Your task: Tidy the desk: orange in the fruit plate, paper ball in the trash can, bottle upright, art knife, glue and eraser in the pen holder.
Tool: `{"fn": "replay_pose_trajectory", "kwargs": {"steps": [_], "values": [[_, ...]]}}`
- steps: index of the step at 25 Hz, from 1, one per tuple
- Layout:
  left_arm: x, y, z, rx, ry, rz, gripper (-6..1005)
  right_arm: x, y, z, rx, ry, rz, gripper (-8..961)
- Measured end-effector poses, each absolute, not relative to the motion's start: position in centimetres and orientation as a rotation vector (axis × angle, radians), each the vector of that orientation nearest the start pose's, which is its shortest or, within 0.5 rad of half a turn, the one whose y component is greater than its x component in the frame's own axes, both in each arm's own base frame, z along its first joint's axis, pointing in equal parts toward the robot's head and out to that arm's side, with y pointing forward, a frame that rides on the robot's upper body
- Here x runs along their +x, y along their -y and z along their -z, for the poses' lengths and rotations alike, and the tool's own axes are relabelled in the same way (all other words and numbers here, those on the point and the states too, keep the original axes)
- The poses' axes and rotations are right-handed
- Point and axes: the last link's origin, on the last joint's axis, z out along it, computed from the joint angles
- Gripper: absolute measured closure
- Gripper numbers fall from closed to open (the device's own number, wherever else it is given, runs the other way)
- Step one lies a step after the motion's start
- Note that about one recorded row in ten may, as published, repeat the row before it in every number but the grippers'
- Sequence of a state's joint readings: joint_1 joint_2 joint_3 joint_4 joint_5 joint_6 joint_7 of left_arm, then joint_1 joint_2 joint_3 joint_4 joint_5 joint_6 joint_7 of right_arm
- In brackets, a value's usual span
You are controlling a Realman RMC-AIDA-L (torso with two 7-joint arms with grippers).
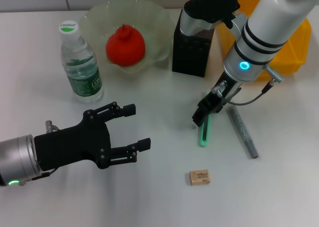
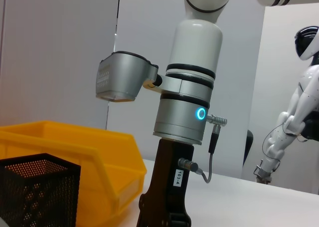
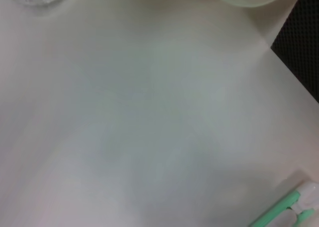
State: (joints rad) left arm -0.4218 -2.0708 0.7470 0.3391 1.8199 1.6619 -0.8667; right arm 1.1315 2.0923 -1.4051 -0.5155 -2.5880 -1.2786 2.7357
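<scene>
R gripper (image 1: pixel 204 113) low over green art knife (image 1: pixel 204 133), finger state can't tell; L gripper (image 1: pixel 127 129) spread open w/ bare table (image 1: pixel 149 197) around, eraser (image 1: pixel 199 177) near front edge.

Colours and patterns across the white desk (image 1: pixel 149 197).
Red-orange on the orange (image 1: pixel 125 46), inside the pale green, translucent fruit plate (image 1: pixel 94 17). Clear plastic on the bottle (image 1: pixel 79 62), with green label and white-and-green cap. Black mesh, finely perforated, on the pen holder (image 1: pixel 192 55); bright yellow on the trash can (image 1: pixel 291 50). Mint green and white on the art knife (image 1: pixel 204 132); speckled grey on the glue (image 1: pixel 242 133). Tan with a printed label on the eraser (image 1: pixel 199 177). Matte black on the left gripper (image 1: pixel 127 132) and right gripper (image 1: pixel 203 114); white arm segments with black bands, silver collar, glowing cyan ring.
</scene>
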Motion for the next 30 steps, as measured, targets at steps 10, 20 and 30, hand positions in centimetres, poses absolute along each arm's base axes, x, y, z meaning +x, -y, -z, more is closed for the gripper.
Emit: {"fn": "replay_pose_trajectory", "kwargs": {"steps": [10, 20, 30], "values": [[-28.13, -26.24, 3.85, -2.692, 0.354, 0.981, 151, 15.14, -40.16, 8.37, -2.525, -1.143, 0.725, 389], [-28.12, -26.26, 3.84, -2.696, 0.352, 0.978, 151, 15.26, -40.07, 8.44, -2.524, -1.137, 0.741, 447], [-28.15, -26.20, 3.85, -2.698, 0.354, 0.978, 151, 15.32, -40.00, 8.42, -2.522, -1.135, 0.754, 487]]}}
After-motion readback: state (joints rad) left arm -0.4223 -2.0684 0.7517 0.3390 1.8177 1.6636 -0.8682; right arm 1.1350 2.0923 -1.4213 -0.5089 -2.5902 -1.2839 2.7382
